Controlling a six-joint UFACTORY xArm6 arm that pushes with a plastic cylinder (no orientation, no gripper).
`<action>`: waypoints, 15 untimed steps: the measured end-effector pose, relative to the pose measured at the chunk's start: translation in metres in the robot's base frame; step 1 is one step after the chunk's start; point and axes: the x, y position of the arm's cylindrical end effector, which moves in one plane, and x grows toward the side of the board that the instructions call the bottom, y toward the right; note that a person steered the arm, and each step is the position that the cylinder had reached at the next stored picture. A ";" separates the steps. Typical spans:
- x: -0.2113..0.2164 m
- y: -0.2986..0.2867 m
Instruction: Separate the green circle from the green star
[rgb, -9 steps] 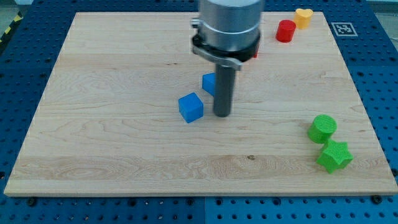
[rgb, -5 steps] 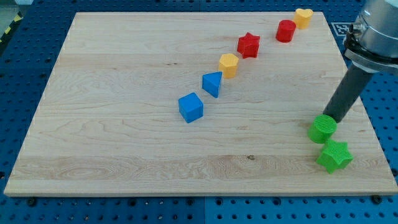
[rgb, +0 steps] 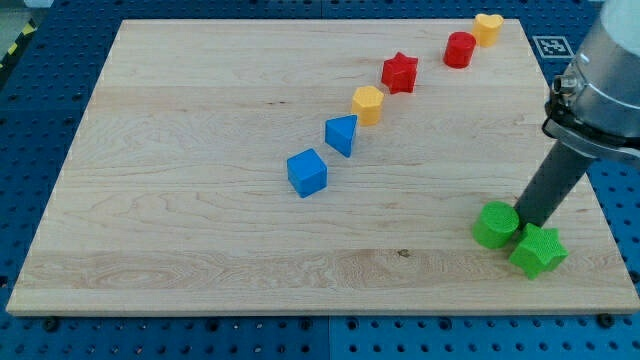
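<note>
Right now, in the camera view, my tip (rgb: 527, 222) sits wedged between the two green blocks: the green circle (rgb: 494, 225) lies just to the view's left of it, touching or nearly so, and the green star (rgb: 538, 251) lies just below and slightly to the view's right. A push toward the view's left would, I judge, carry the circle further from the star, since the circle lies on that side of the rod and the star does not. The rod has nothing to open or close; it is a plain dark shaft leaning up toward the view's right, only pressing sideways on what it meets.

Both green blocks rest near the lower right corner of the wooden board (rgb: 200, 240). To the view's left of the circle the wood is bare for a long way, so there is ample room. The blue cube (rgb: 307, 172), blue wedge-like block (rgb: 342, 134), yellow block (rgb: 368, 103), red star (rgb: 400, 72), red cylinder (rgb: 460, 49) and yellow heart (rgb: 488, 28) stand well apart, in a diagonal line toward the view's top right.
</note>
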 end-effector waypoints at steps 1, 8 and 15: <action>0.009 -0.023; 0.030 -0.176; -0.002 -0.230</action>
